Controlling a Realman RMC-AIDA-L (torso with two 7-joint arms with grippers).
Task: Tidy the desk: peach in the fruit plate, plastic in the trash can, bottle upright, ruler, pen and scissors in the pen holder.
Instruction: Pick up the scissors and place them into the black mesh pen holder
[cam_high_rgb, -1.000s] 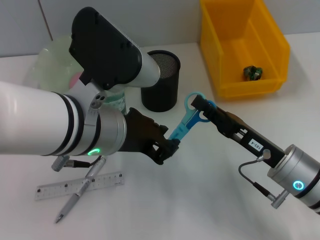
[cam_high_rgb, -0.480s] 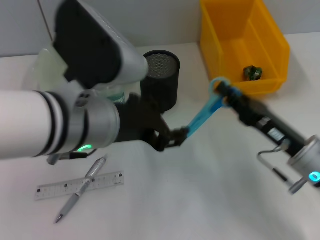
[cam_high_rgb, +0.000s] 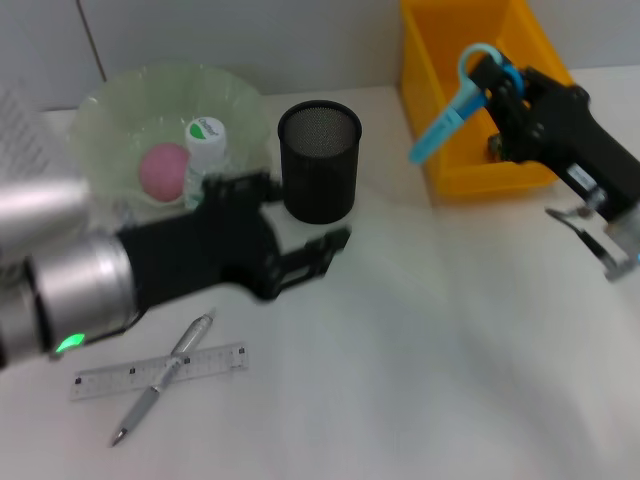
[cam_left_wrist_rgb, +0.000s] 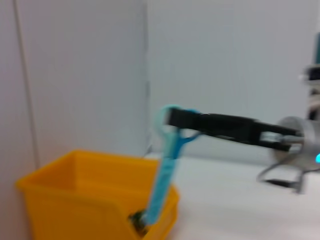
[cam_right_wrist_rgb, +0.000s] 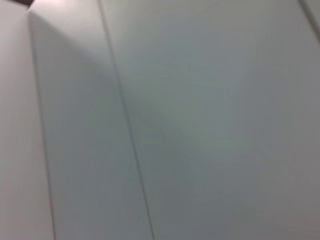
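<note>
My right gripper is shut on the handle of the blue scissors, raised in the air over the near left corner of the yellow trash can. The left wrist view shows the same scissors hanging blade-down from that gripper. My left gripper is open and holds nothing, high over the table in front of the black mesh pen holder. A pink peach lies in the green fruit plate, beside the upright bottle. The ruler and pen lie crossed at the front left.
A dark scrap lies inside the yellow bin. The right wrist view shows only a grey wall. The white table stretches between the two arms.
The left gripper let go of the scissors' blade and drew back to the left. The right arm lifted the scissors up and to the right, over the yellow bin.
</note>
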